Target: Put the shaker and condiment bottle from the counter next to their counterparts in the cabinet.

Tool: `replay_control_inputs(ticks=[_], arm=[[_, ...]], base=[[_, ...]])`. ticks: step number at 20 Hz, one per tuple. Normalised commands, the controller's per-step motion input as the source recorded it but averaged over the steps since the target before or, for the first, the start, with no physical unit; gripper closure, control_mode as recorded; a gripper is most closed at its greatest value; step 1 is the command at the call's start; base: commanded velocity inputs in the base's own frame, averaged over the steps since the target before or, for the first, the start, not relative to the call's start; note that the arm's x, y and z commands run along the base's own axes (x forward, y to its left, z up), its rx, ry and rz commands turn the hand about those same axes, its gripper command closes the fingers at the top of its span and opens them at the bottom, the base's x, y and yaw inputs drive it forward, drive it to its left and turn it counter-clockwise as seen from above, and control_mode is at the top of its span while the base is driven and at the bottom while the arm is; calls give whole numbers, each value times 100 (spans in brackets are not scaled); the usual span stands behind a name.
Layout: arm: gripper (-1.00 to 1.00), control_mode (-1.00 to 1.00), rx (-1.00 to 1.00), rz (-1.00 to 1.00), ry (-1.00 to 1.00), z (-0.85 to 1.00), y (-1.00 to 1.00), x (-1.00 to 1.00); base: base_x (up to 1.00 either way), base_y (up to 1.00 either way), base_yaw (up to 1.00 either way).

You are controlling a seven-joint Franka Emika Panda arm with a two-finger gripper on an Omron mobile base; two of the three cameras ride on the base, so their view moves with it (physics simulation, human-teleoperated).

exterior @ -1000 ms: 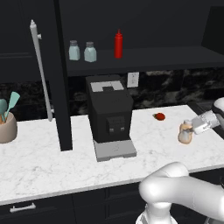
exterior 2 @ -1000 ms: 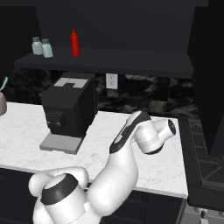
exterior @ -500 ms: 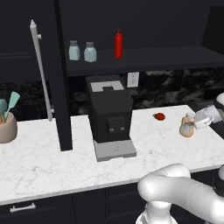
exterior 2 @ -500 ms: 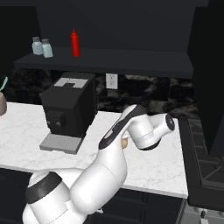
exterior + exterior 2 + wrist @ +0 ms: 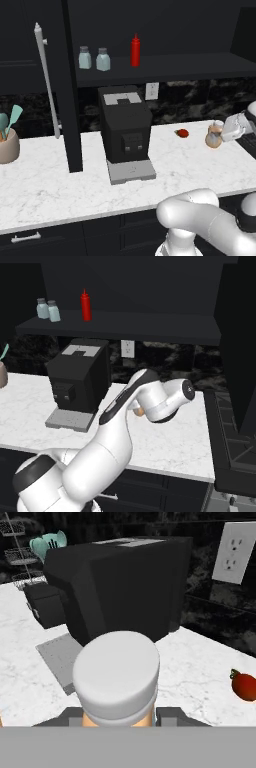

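Hand view puts our gripper (image 5: 119, 721) clamped on the condiment bottle (image 5: 117, 677) at the counter's (image 5: 60, 190) far right, so we risk clipping the coffee machine (image 5: 124, 127) or shelf edge when lifting left.

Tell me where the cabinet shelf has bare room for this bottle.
The cabinet shelf is bare right of the red squeeze bottle, running to its right end. A narrower gap lies between that bottle and the two shakers. The shelf's left end, by the shakers, is crowded.
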Motion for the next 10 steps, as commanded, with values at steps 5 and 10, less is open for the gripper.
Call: replay_control_inputs(ticks=[5,10], arm=[[100,-100,-7,-1,-9,30,18,0],[100,-100,-5,0,0,26,25,0]], base=[[0,0,0],[0,0,0]])
